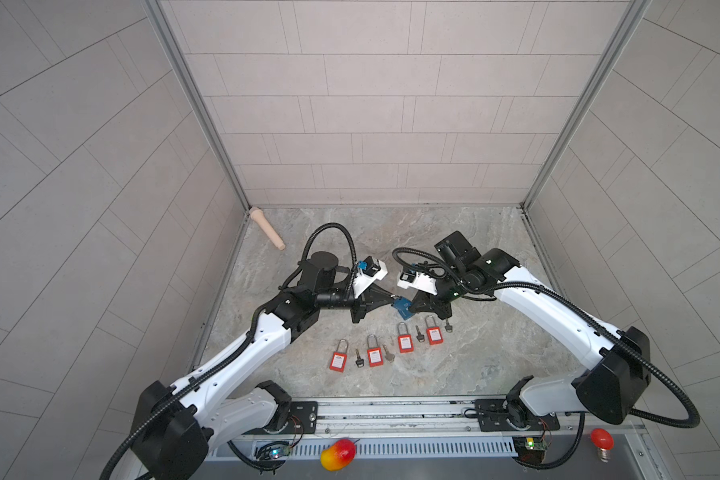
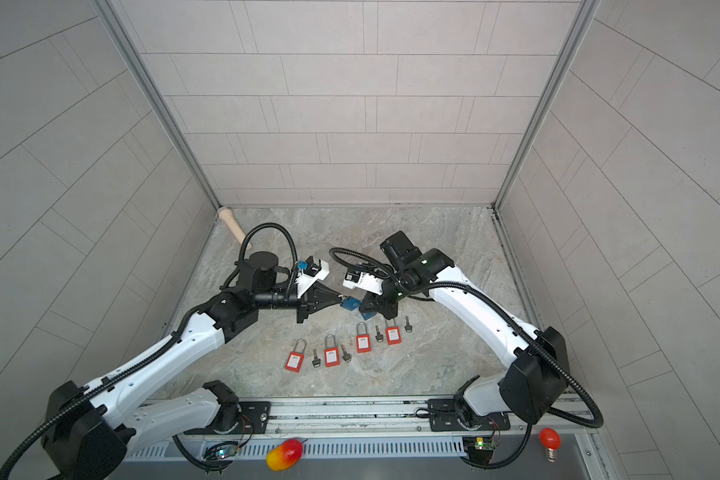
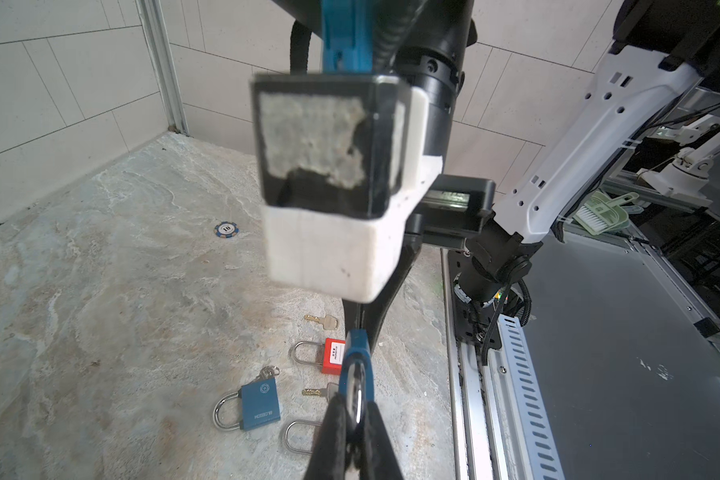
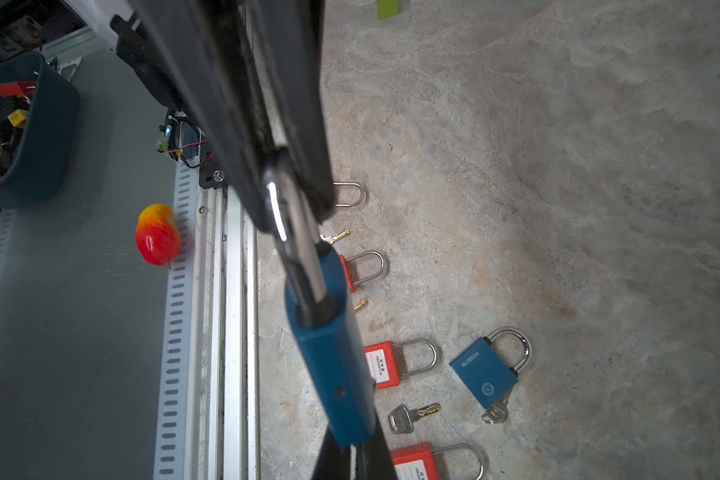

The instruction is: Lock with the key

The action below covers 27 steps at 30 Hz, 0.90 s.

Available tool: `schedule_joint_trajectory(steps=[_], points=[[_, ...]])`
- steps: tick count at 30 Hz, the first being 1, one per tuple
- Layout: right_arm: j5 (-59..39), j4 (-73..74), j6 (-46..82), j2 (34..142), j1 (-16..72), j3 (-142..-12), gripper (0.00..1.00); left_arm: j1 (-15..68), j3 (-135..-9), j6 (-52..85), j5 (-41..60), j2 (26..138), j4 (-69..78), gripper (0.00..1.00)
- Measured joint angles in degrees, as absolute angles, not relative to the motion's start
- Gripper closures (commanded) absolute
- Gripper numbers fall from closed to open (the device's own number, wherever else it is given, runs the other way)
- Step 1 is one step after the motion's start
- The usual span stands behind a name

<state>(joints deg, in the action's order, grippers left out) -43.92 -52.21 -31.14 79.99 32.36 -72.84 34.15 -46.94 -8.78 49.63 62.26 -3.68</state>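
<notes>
Both arms reach in from the near rail and bend toward the middle, so I have the two grippers tip to tip above the bench (image 1: pixel 495 361). My left gripper (image 4: pixel 285 195) is clamped on the shackle (image 4: pixel 277 208) of the blue padlock (image 4: pixel 333 353). My right gripper (image 3: pixel 355 409) is pinched on the key (image 3: pixel 353 395) at its base. The padlock is held between them, just beyond the row. I count four red padlocks (image 1: pixel 375 356) and four loose keys (image 1: pixel 358 360), plus a second blue padlock (image 4: pixel 485 370) lying flat.
</notes>
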Motion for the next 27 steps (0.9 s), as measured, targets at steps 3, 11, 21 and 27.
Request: schedule_joint_trajectory(steps=[3, 11, 21, 27], points=[[-43.97, -52.77, -31.51, 80.01, 32.34, -73.21, 1.00, 34.15, -47.77, -9.69, 49.34, 62.26, -5.04, 1.00], [-46.04, -53.17, -32.10, 80.01, 32.05, -72.47, 1.00, 31.18, -48.66, -10.02, 51.53, 62.04, -6.28, 1.00], [-45.08, -54.52, -30.28, 79.99, 31.97, -66.81, 1.00, 27.86, -48.66, -10.57, 50.50, 61.73, -3.75, 1.00], [-38.33, -50.28, -21.54, 79.22, 31.99, -65.71, 1.00, 24.49, -54.98, -19.25, 49.74, 64.84, -20.16, 1.00]])
